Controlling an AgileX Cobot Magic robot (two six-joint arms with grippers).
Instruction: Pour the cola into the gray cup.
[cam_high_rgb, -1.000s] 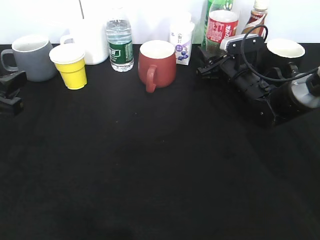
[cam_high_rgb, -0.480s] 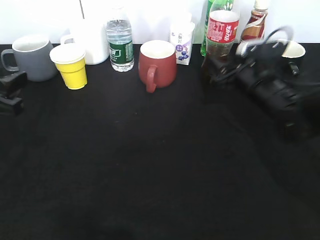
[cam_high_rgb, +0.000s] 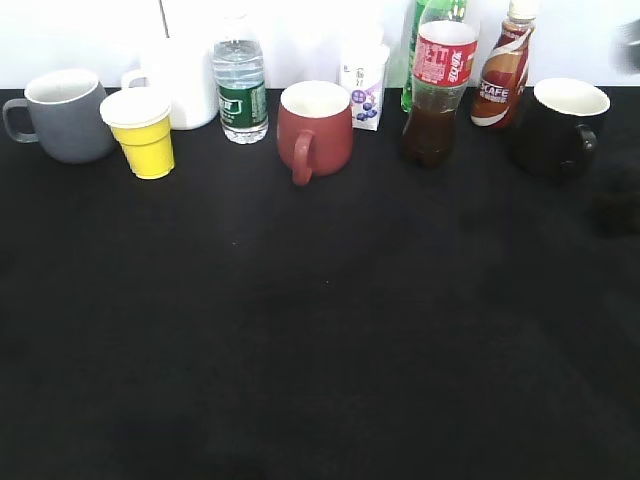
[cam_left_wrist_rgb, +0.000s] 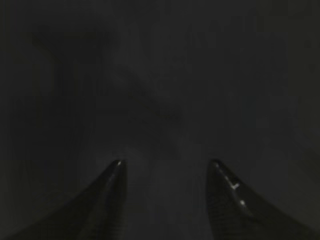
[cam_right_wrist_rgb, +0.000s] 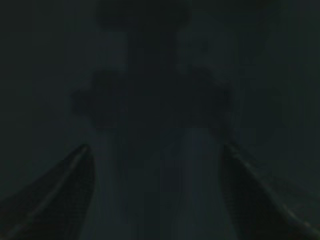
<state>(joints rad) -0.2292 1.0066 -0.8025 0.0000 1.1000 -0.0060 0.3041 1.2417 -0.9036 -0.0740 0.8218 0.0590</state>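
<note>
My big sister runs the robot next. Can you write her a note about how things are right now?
Left gripper: jaws apart, holding nothing, over the dark tablecloth.
Right gripper: jaws apart, holding nothing; its view is very dark.
Only part of the right arm shows in the exterior view.
The cola stands upright at the back right, between the red mug and the black mug.
The gray cup stands at the far left.
Done: the cola handled and let go; whether any was poured can't be seen.
Left: just draw the arms back.

Gray cup (cam_high_rgb: 62, 115) (white inside), red-labelled cola (cam_high_rgb: 436, 90).
</note>
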